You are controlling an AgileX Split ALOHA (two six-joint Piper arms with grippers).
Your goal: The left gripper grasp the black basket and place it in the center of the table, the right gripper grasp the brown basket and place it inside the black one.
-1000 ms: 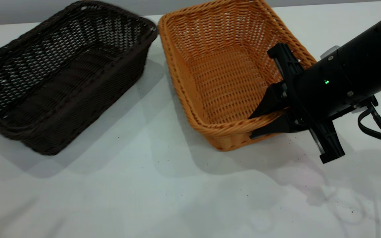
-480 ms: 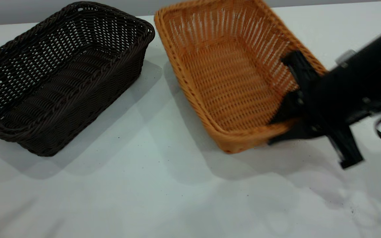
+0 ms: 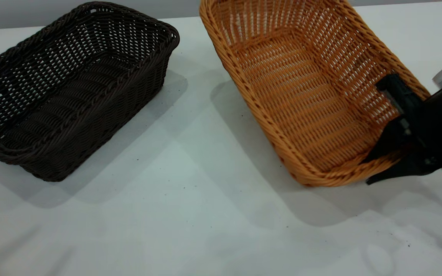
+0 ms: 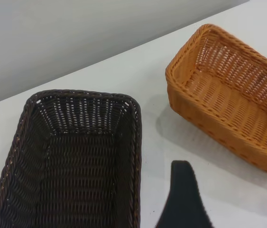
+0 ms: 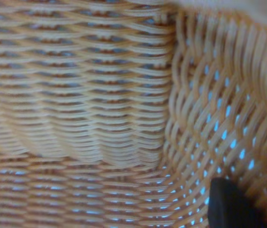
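Observation:
The black basket (image 3: 71, 84) sits flat on the white table (image 3: 190, 214) at the left; it also shows in the left wrist view (image 4: 76, 161). The brown basket (image 3: 313, 88) is at the right, tilted, its near end raised off the table. My right gripper (image 3: 370, 170) is shut on the braided rim at that near right corner, one finger inside and one outside. In the right wrist view the brown basket's weave (image 5: 100, 95) fills the picture, with one fingertip (image 5: 228, 204) against it. My left gripper (image 4: 183, 204) is above the table beside the black basket.
A grey wall (image 3: 21, 13) runs along the table's far edge. A bare strip of table lies between the two baskets, and the front half of the table holds only small dark specks. The brown basket also shows in the left wrist view (image 4: 228, 95).
My right gripper has moved to the right with the brown basket, which has swung and tilted away from the black basket. The black basket shifted slightly at first, then stayed still.

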